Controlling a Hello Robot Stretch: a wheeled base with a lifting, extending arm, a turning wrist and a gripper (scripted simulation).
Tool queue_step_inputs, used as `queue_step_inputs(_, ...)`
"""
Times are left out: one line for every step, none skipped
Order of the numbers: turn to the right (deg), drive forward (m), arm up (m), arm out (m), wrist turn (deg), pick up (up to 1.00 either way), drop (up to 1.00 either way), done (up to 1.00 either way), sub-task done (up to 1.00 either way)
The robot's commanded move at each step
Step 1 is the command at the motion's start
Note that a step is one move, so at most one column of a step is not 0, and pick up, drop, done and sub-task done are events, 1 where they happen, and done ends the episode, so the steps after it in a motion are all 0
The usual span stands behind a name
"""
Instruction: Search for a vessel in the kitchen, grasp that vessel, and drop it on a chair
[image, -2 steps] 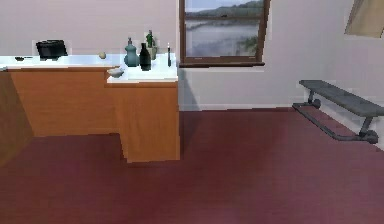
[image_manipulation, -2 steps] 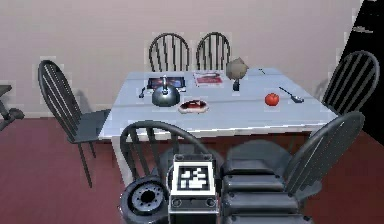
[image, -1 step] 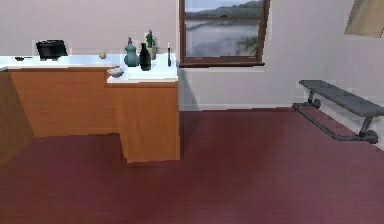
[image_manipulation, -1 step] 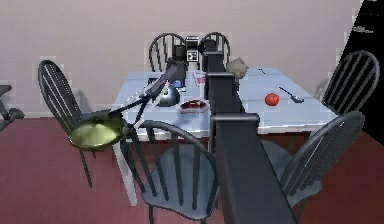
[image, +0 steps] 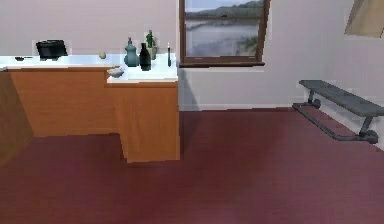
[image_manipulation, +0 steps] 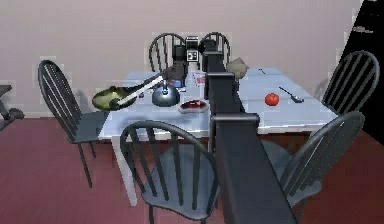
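Dark red floor (image: 260, 170), pale walls (image: 310, 45), a white-topped wooden counter (image: 70, 100), a wood-framed window (image: 224, 35), a grey bench (image: 340, 97), a pale table (image_manipulation: 255, 82).

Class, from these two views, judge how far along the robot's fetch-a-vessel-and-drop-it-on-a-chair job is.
Done: a vessel seems found; the arm stretches over the dining table. In hand: the gripper holds a greenish bowl out past the table's left edge. Left: dropping the bowl on a chair.
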Motion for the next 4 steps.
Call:
queue_step_inputs(0.0, 0.00, 0.00, 0.00, 45.0, 0.00, 0.00, 0.00, 0.00)
queue_step_inputs(0.0, 0.00, 0.00, 0.00, 39.0, 0.00, 0.00, 0.00, 0.00)
queue_step_inputs(0.0, 0.00, -0.26, 0.00, 0.0, 0.00, 0.00, 0.00, 0.00)
queue_step_inputs(0.0, 0.00, -0.50, 0.00, 0.0, 0.00, 0.00, 0.00, 0.00)
